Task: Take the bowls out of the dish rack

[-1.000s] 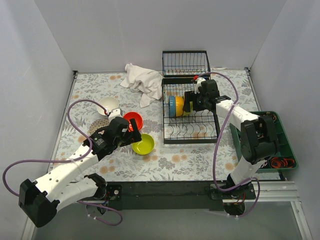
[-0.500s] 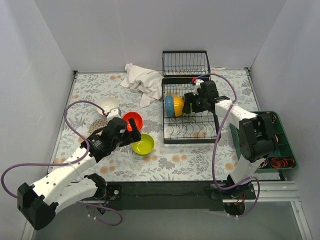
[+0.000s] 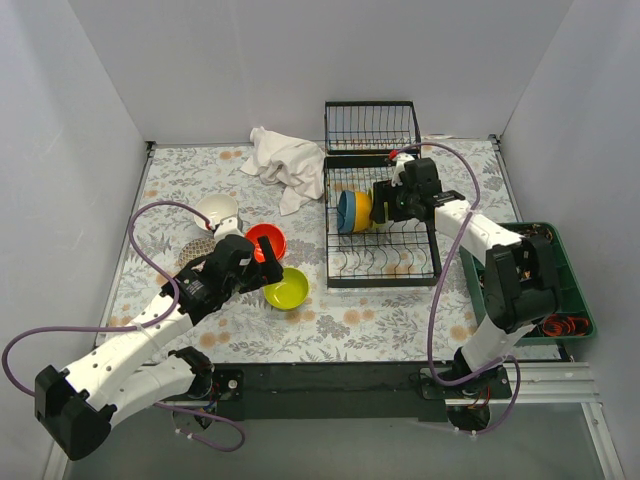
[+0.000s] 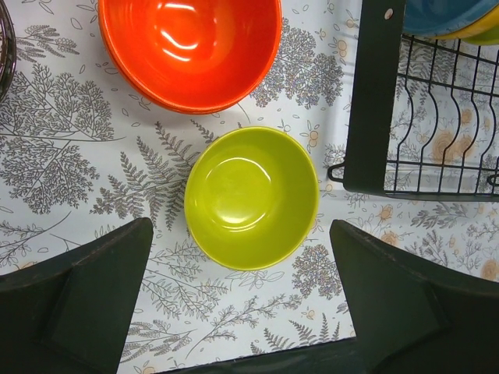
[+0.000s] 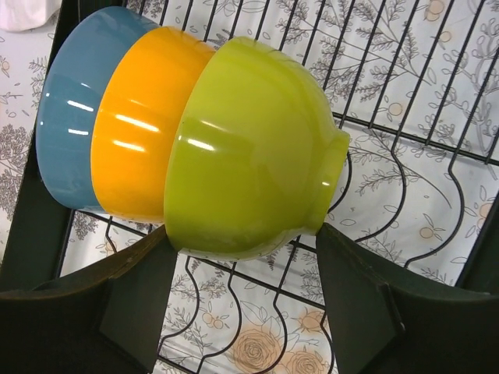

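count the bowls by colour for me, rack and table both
lime green bowl: 2, one out, one racked
red bowl: 1
blue bowl: 1
orange bowl: 1
white bowl: 1
dark speckled bowl: 1, if it is a bowl
total: 7

White walls [image 3: 250,60] stand on three sides of the table [image 3: 380,322] (its cloth has grey leaves and flowers).

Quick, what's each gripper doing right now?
Left gripper: open, empty, over the lime bowl on the table.
Right gripper: straddles the lime bowl in the dish rack; closed on it, holding it.
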Available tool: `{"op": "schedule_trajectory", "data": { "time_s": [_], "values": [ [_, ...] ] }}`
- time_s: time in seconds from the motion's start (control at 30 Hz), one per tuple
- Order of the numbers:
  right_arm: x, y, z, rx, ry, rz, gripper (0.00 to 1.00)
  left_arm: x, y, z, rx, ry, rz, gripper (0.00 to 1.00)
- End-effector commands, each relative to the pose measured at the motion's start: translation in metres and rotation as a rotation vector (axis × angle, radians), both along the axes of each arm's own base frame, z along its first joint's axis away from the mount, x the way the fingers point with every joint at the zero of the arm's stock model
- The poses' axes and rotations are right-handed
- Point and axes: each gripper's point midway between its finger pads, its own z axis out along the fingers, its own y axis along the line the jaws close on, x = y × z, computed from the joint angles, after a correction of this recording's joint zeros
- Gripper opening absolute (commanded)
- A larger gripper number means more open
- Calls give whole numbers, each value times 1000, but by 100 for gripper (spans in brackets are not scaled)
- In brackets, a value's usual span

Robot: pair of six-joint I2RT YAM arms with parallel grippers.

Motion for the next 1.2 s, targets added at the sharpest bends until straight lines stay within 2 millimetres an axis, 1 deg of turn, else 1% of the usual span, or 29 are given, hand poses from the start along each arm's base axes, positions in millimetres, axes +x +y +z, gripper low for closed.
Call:
{"op": "schedule_trajectory", "data": {
  "time_s": [0.0, 0.1, 0.27, 0.3, 0.33, 0.4, 0.43, 0.47, 0.5, 0.53, 0.57, 0.6, 0.63, 0.67, 0.7, 0.73, 0.77, 0.8, 0.87, 0.9, 0.93, 0.97, 1.0, 1.03, 1.07, 1.1, 1.13, 1.17],
  "values": [
    [10, -3, 37, 8, -103, -19, 4, 4, -2, 3, -2, -18, -11, 98],
    [7, -6, 42, 8, -107, -38, 2, 6, -3, 3, 1, -22, -15, 98],
    [-5, -11, 56, 17, -118, -54, 1, 10, -11, 8, -20, -42, -39, 98],
    [-7, -11, 57, 19, -115, -55, 1, 13, -14, 9, -28, -48, -46, 98],
    [-10, -12, 63, 27, -124, -58, 1, 13, -18, 9, -37, -49, -59, 98],
    [-19, -15, 61, 29, -109, -63, 1, 17, -25, 14, -57, -64, -77, 98],
    [-23, -15, 67, 44, -116, -70, 1, 19, -28, 14, -61, -63, -83, 98],
    [-29, -17, 63, 46, -101, -71, 1, 19, -32, 15, -75, -63, -98, 98],
    [-34, -15, 65, 61, -96, -60, 1, 23, -37, 21, -94, -81, -107, 98],
    [-39, -14, 72, 80, -107, -56, 1, 24, -40, 20, -97, -83, -119, 98],
    [-45, -13, 70, 94, -92, -52, 1, 24, -44, 22, -110, -85, -133, 98],
    [-51, -9, 73, 118, -84, -30, 1, 28, -49, 27, -132, -106, -143, 98],
    [-57, -8, 81, 138, -98, -17, 1, 30, -52, 28, -137, -113, -152, 98],
    [-61, -6, 84, 157, -95, -10, 1, 31, -55, 31, -149, -123, -160, 98],
    [-69, -2, 85, 180, -83, 16, 1, 34, -62, 38, -174, -144, -178, 98],
    [-75, 0, 94, 202, -99, 31, 1, 36, -65, 41, -185, -154, -186, 98],
    [-80, 2, 98, 222, -100, 46, 1, 40, -70, 46, -201, -178, -195, 98],
    [-89, 7, 106, 259, -102, 78, 1, 41, -74, 49, -216, -186, -207, 98],
    [-99, 13, 113, 298, -99, 118, 1, 48, -83, 60, -248, -230, -225, 98],
    [-109, 18, 121, 338, -93, 155, 1, 49, -87, 63, -262, -239, -240, 98],
    [-114, 20, 123, 357, -87, 171, 1, 51, -90, 67, -272, -255, -247, 98],
    [-119, 23, 126, 377, -80, 192, 1, 55, -94, 76, -288, -293, -259, 98],
    [-129, 29, 133, 417, -69, 229, 1, 57, -97, 77, -294, -302, -269, 98],
    [-134, 31, 135, 437, -63, 247, 1, 58, -101, 81, -304, -316, -284, 98],
    [-138, 33, 138, 456, -56, 260, 1, 62, -106, 90, -323, -351, -295, 98],
    [-146, 37, 144, 487, -54, 297, 1, 64, -108, 89, -322, -351, -304, 98],
    [-151, 39, 145, 511, -40, 305, 1, 67, -112, 94, -335, -375, -311, 98],
    [-153, 41, 150, 527, -51, 318, 1, 66, -120, 104, -365, -399, -346, 98]
  ]
}}
